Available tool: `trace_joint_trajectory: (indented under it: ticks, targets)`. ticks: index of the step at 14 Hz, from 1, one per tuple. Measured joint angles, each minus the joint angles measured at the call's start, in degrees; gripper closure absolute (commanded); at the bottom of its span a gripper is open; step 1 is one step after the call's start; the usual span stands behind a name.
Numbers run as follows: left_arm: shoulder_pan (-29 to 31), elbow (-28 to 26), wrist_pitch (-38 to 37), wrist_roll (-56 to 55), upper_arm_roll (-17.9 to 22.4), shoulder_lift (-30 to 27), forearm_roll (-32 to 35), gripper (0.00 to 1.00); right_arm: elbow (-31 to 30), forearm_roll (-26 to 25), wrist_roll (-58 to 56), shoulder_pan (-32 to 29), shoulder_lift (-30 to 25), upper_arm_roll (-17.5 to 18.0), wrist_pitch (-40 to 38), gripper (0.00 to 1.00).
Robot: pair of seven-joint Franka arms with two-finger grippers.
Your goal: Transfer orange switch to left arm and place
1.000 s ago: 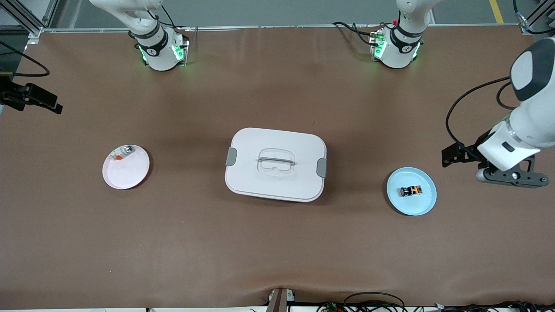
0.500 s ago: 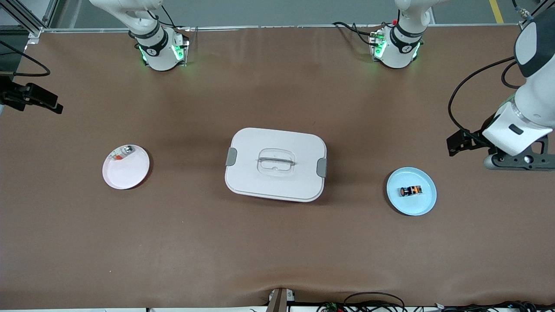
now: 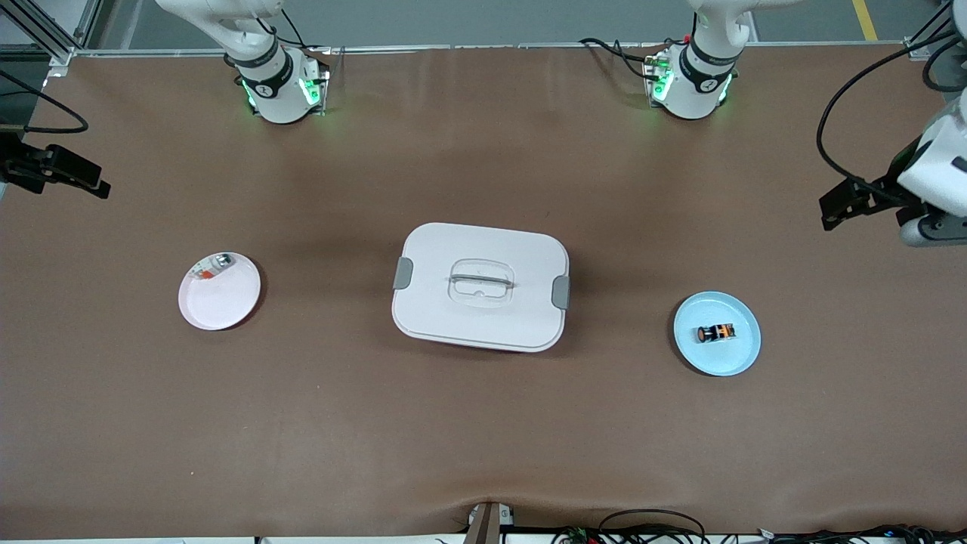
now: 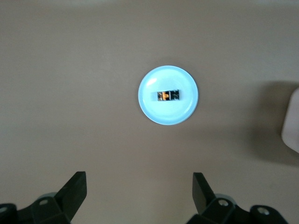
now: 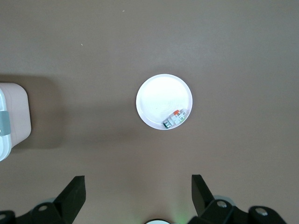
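The orange switch [image 3: 716, 332] lies on its side on a small blue plate [image 3: 736, 355] toward the left arm's end of the table; the left wrist view shows the switch [image 4: 167, 95] from high above. My left gripper [image 4: 138, 179] is open and empty, over bare table at that end, with its hand [image 3: 933, 223] at the picture's edge. The white box [image 3: 480, 285] stands shut at the table's middle. My right gripper [image 5: 138, 182] is open and empty, high over bare table near the pink plate [image 5: 159, 95].
The pink plate [image 3: 219, 298] toward the right arm's end holds a small silvery-white piece [image 3: 214, 266] with an orange fleck. The brown table [image 3: 483, 438] lies bare between the plates and the box. Cables hang along the edge nearest the front camera.
The left arm has swung away from beside the blue plate, toward the table's corner at its own end. The switch, box and plates have not moved. The right arm stays still.
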Motion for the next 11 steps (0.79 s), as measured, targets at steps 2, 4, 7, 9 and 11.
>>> trace_joint_trajectory:
  ticks: [2,4,7,9,11]
  targets:
    - [-2.7,-0.2,-1.6,1.6,3.6,-1.3,-1.3,0.0,0.0,0.0,0.0,0.0,0.0,0.0,0.0,0.0]
    - [-3.6,-0.8,-2.6,1.8,4.3,-2.7,-1.5,0.0,0.0,0.0,0.0,0.0,0.0,0.0,0.0,0.0]
    - [-4.3,-1.9,-3.5,1.8,4.3,-4.6,-1.5,0.0,0.0,0.0,0.0,0.0,0.0,0.0,0.0,0.0]
    - [-4.4,-2.6,-3.8,1.8,4.2,-5.7,-1.6,0.0,0.0,0.0,0.0,0.0,0.0,0.0,0.0,0.0]
    - [-4.5,-3.7,-4.0,1.8,4.2,-6.7,-2.5,0.0,0.1,0.0,0.0,0.0,0.0,0.0,0.0,0.0]
